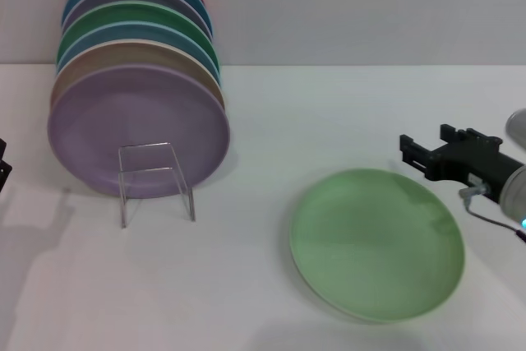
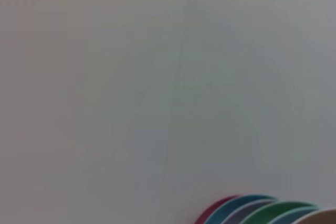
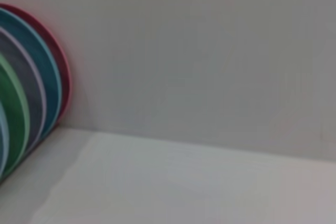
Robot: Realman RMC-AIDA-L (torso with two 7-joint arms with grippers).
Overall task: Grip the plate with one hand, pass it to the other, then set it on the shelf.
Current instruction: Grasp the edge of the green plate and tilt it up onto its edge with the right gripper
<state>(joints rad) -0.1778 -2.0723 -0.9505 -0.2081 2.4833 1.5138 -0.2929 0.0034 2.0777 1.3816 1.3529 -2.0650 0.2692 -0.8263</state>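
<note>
The plate (image 1: pixel 376 242), light pastel green, lies flat on the white table at the right of the head view. My right gripper (image 1: pixel 421 147) is just beyond the plate's far right rim, pointing left, open and holding nothing. At the far left edge only a black sliver of my left gripper (image 1: pixel 3 166) shows. The shelf (image 1: pixel 152 172), a metal wire rack, stands at the left and bears a row of upright coloured plates with a lilac plate (image 1: pixel 136 133) in front. The plate row's edges (image 3: pixel 26 87) appear in the right wrist view, and their tops (image 2: pixel 262 211) in the left wrist view.
A grey wall (image 1: pixel 370 6) runs behind the white table (image 1: pixel 271 129). A darker green plate (image 1: pixel 136 18) stands among the upright ones in the rack.
</note>
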